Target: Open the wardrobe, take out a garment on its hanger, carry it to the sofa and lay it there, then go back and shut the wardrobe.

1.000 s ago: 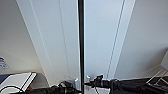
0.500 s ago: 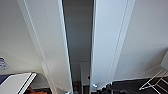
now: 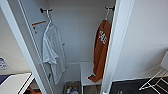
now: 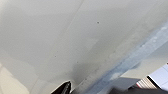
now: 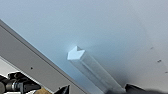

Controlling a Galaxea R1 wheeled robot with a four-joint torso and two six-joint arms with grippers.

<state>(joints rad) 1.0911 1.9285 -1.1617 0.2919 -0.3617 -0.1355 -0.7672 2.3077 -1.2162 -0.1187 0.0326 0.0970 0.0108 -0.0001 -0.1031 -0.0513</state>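
The wardrobe (image 3: 75,32) stands open, its white inside showing between the left door (image 3: 27,50) and the right door (image 3: 117,45). The garment (image 3: 101,50), rust-orange with white lettering, hangs on a hanger from a hook at the right, partly behind the right door's edge, and its hem rests on a white shelf (image 3: 86,70). The left wrist view looks closely at a white door panel (image 4: 75,37). In the right wrist view a small white handle (image 5: 87,62) juts from the door panel (image 5: 100,25) and runs toward the right gripper.
A white T-shirt (image 3: 52,52) hangs at the left inside the wardrobe. Small items (image 3: 71,88) lie on the wardrobe floor. A white table (image 3: 15,83) stands at the lower left and a white wire rack (image 3: 155,82) at the lower right.
The two doors were shut one second ago, stood apart with a narrow gap half a second ago, and are now swung wide, showing the clothes inside.
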